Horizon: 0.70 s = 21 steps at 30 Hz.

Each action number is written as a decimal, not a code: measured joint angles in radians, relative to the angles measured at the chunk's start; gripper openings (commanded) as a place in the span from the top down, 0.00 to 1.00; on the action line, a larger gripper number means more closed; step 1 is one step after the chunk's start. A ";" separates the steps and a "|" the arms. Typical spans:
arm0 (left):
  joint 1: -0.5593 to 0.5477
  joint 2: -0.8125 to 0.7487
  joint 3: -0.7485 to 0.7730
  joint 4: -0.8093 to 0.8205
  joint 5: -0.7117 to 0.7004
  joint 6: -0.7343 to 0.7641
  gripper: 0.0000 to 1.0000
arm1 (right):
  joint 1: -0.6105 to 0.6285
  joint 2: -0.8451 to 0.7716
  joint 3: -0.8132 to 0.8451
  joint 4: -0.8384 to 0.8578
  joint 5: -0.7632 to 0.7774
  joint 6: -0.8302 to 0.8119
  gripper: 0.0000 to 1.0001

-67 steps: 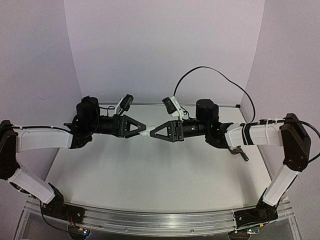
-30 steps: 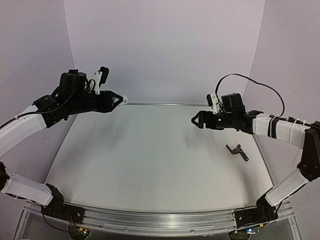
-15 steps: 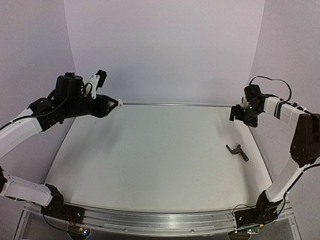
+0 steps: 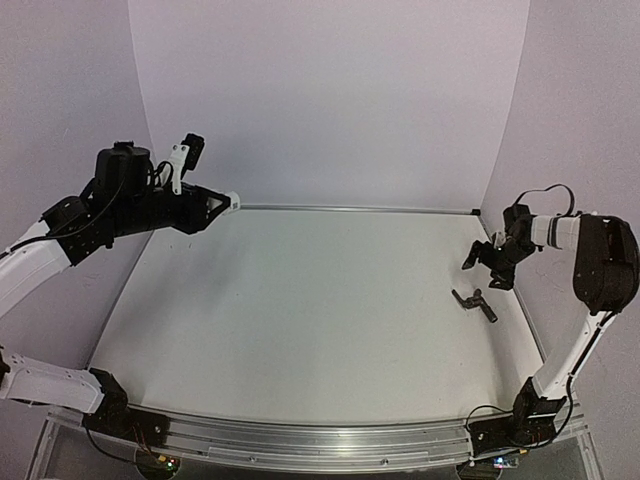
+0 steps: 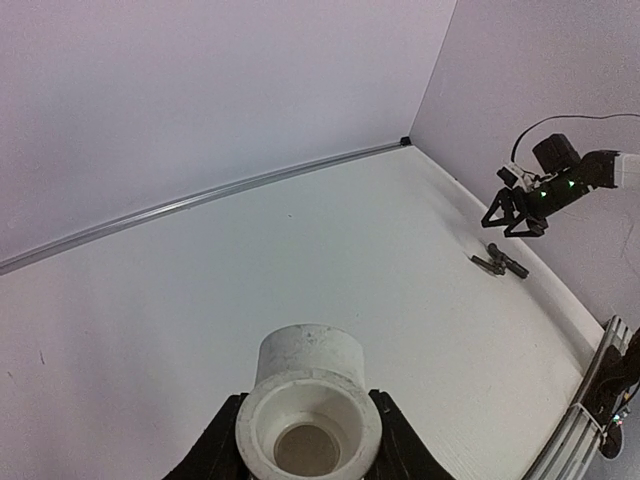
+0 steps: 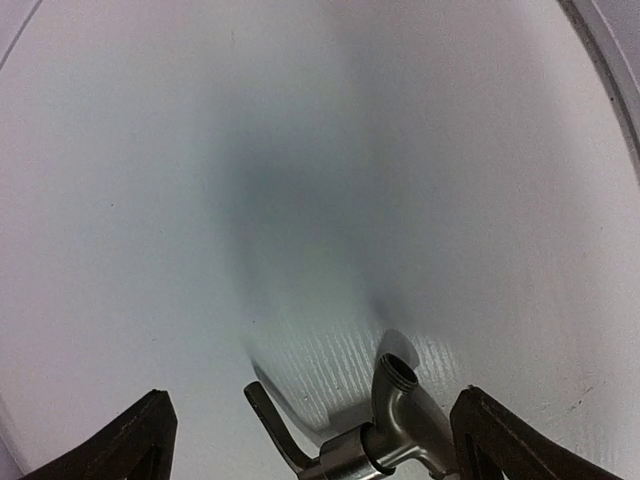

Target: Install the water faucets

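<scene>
The water faucets lie in two parts. A stubby white fitting (image 5: 308,400) sits between the fingers of my left gripper (image 5: 308,432), which is shut on it and held high over the table's far left (image 4: 228,202). The small dark tap (image 4: 474,303) lies on the table near the right edge, its lever and threaded spout showing in the right wrist view (image 6: 395,430). My right gripper (image 4: 483,262) hovers just above and behind the tap, open, and its fingertips stand wide on either side of it (image 6: 312,420) without touching it.
The white table (image 4: 300,320) is closed in by lilac walls at the back and sides. A metal rail (image 4: 300,440) with both arm bases runs along the near edge. The tap lies close to the right wall.
The right arm has swung from mid-table to the right edge and dropped over the tap, its jaws widening. The left arm has drawn back a little to the left with the fitting.
</scene>
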 measured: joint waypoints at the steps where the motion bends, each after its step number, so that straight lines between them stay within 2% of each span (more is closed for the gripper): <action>1: 0.000 -0.005 0.000 0.000 -0.004 0.002 1.00 | 0.000 0.001 -0.013 0.007 -0.004 0.004 0.02; 12: 0.000 -0.041 -0.027 0.001 -0.033 0.032 1.00 | -0.015 -0.001 -0.151 0.076 -0.057 0.027 0.04; 21: 0.000 -0.041 -0.061 0.003 -0.052 0.050 1.00 | 0.024 -0.123 -0.287 0.142 -0.124 0.087 0.02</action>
